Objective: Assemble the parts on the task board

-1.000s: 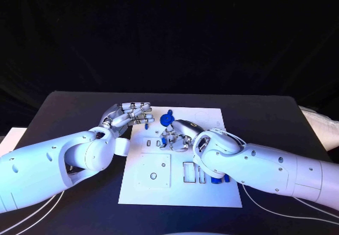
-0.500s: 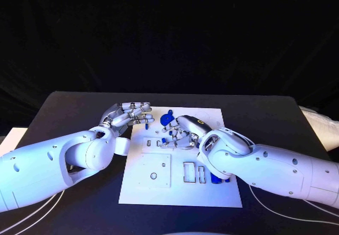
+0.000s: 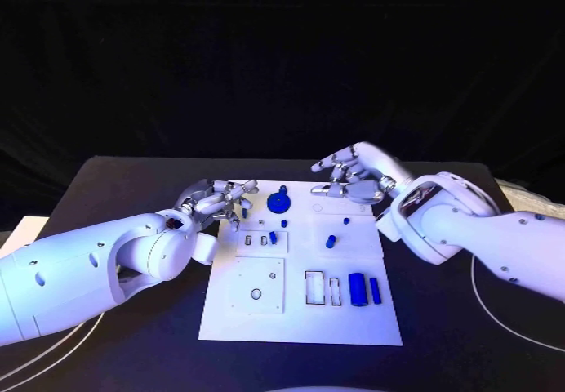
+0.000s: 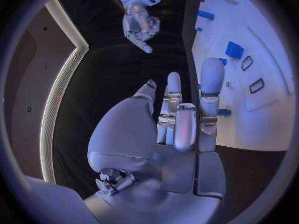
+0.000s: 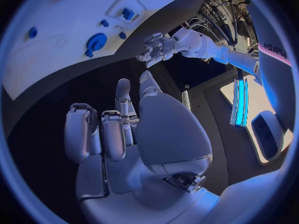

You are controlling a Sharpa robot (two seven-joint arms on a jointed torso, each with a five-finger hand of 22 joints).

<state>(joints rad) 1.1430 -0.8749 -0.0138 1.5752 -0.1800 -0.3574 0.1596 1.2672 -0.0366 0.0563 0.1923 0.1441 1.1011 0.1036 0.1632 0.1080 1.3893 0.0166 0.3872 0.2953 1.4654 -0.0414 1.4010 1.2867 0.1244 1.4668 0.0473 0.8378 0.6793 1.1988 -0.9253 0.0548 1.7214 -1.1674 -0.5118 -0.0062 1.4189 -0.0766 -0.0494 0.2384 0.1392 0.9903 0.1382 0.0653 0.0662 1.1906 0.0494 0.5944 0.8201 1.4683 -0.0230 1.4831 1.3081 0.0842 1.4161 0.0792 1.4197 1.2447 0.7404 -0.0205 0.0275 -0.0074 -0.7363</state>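
The white task board (image 3: pixel 300 327) lies in the middle of the black table. A round blue part (image 3: pixel 279 202) sits near its far edge. Small blue pegs stand at mid-board (image 3: pixel 272 237) and to its right (image 3: pixel 331 241), and two blue bars (image 3: pixel 357 289) lie beside empty slots at the near right. My left hand (image 3: pixel 224 200) hovers at the board's far left corner, fingers apart, holding nothing. My right hand (image 3: pixel 353 175) is raised over the far right corner, fingers loosely curved and empty. The left wrist view shows the left hand (image 4: pixel 181 119) beside the board (image 4: pixel 261 84). The right wrist view shows the right hand (image 5: pixel 118 129) above the board (image 5: pixel 62 35).
A square white plate (image 3: pixel 257 286) with a hole lies on the board's near left, with empty rectangular slots (image 3: pixel 316 287) beside it. Black table (image 3: pixel 459 245) surrounds the board on all sides. A pale object (image 3: pixel 524 192) sits at the table's right edge.
My right hand has lifted off the middle of the board and drawn back to the far right corner, uncovering a small blue peg there. My left hand has shifted slightly.
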